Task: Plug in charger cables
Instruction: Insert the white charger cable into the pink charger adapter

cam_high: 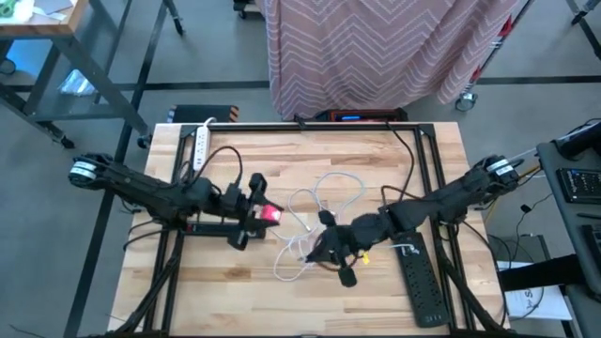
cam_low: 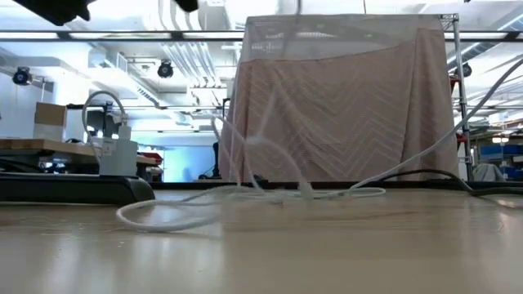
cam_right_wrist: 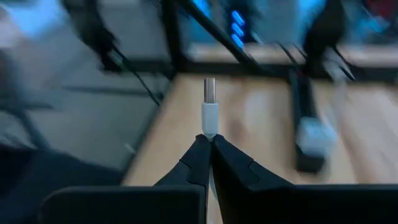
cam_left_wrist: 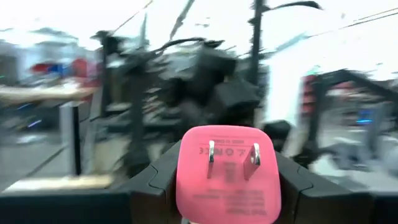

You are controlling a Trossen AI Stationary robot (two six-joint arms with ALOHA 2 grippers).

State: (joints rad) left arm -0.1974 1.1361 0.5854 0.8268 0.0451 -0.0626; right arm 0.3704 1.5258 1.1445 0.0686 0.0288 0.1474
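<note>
Even overhead light is falling on the counter (cam_high: 282,282), casting soft shadows. Both wrist backgrounds are blurring heavily; bright glare is washing out the room behind the pink plug (cam_left_wrist: 227,171).

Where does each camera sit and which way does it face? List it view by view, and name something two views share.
High view: above the table, looking straight down; both arms show.
Low view: at table-top height, looking level across white cables into the room; no gripper clearly shows.
Left wrist view: on the left arm, facing past its fingers clamping the pink plug block.
Right wrist view: on the right arm, facing past its closed fingers holding a USB connector.
Shared: the pink plug block also shows from above.
</note>
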